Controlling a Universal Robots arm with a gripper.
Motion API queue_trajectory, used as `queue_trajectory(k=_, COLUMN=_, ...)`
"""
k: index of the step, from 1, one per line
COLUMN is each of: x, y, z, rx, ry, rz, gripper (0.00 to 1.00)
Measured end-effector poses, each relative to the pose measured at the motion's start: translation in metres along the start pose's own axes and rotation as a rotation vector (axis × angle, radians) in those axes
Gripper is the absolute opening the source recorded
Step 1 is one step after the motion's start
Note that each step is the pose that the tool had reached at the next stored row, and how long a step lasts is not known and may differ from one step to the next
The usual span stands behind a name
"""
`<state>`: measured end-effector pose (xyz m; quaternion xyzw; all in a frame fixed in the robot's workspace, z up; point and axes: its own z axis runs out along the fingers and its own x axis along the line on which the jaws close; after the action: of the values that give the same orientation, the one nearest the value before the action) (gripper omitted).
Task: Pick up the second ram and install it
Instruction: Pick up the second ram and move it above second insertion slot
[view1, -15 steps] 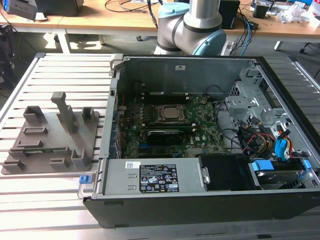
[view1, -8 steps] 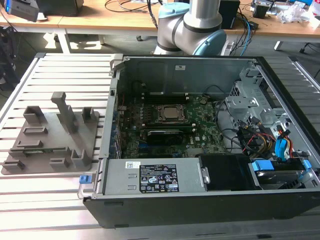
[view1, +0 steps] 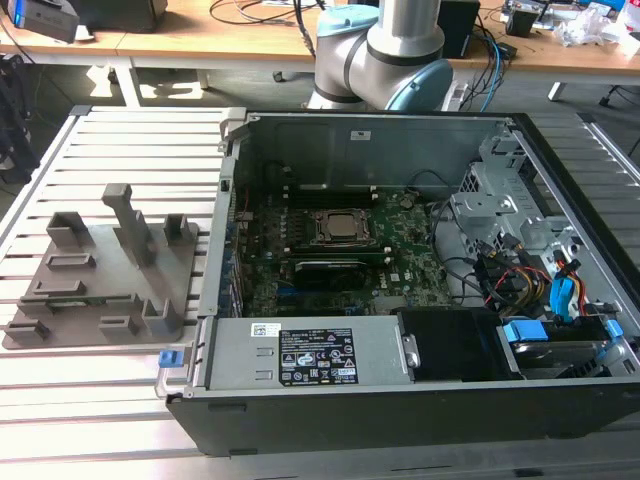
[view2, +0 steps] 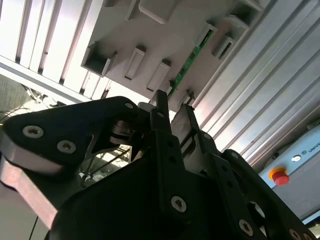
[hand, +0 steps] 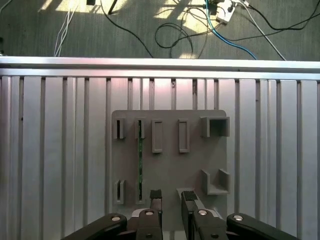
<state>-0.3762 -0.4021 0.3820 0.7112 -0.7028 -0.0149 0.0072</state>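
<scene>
The second ram (hand: 140, 165) is a thin green stick standing on edge in a slot pair of the grey holder tray (hand: 170, 165). In the second wrist view the ram (view2: 192, 55) shows as a green strip on the tray (view2: 150, 35). My gripper (hand: 171, 199) hovers above the tray's near edge, offset to one side of the ram and not touching it. Its two black fingers (hand: 156, 196) stand apart with nothing between them. In the second wrist view the gripper (view2: 173, 105) points at the tray. The tray (view1: 100, 270) lies at the exterior view's left.
An open computer case (view1: 400, 400) sits beside the tray on the slatted aluminium table (view1: 60, 400). Inside it lie the green motherboard (view1: 410, 260) with the processor socket (view1: 343, 228), cables and a drive bay. The arm's base (view1: 385, 50) stands behind the case.
</scene>
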Motion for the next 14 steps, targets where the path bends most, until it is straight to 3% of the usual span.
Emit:
queue_trajectory(k=4, x=0.0001, y=-0.0002, z=0.0073, rx=-0.0001, ry=0.0001, rz=0.0, gripper=0.3)
queue_trajectory(k=14, x=0.0002, y=-0.0004, z=0.015, rx=-0.0001, ry=0.0001, rz=0.0, gripper=0.3)
